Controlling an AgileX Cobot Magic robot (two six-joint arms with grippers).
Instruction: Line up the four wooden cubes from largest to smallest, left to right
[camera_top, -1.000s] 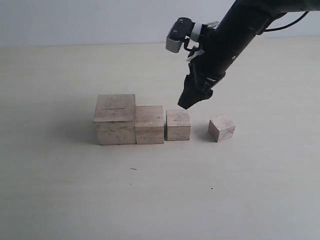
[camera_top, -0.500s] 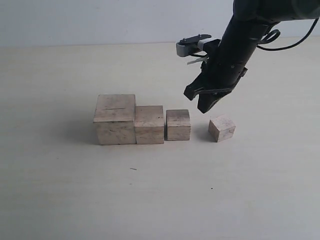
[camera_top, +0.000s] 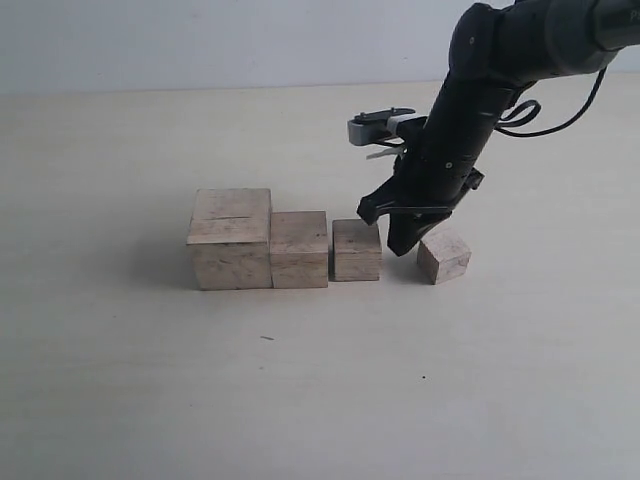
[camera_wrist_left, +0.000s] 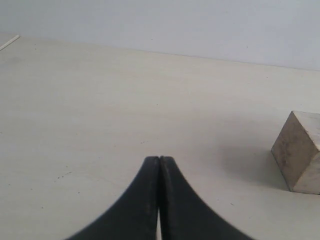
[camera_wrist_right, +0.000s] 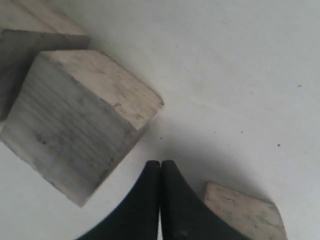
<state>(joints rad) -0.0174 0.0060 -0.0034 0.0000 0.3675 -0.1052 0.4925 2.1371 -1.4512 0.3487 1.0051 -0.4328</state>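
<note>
**Lining up cubes: three in a row, the smallest set apart**

You have the largest cube (camera_top: 231, 238) at the left end of the row, a thin crack line on its top. The second cube (camera_top: 299, 248) touches its right side, and the third cube (camera_top: 356, 249) sits just beside that. The smallest cube (camera_top: 445, 258) lies apart to the right, turned at an angle to the row. Your right gripper (camera_top: 398, 246) points down into the gap between the third cube and the smallest, fingers (camera_wrist_right: 150, 200) pressed together and grasping nothing. Your left gripper (camera_wrist_left: 159, 162) is clenched and empty too, well above the bare table (camera_top: 300, 400), near one wooden cube (camera_wrist_left: 300, 152).
</note>
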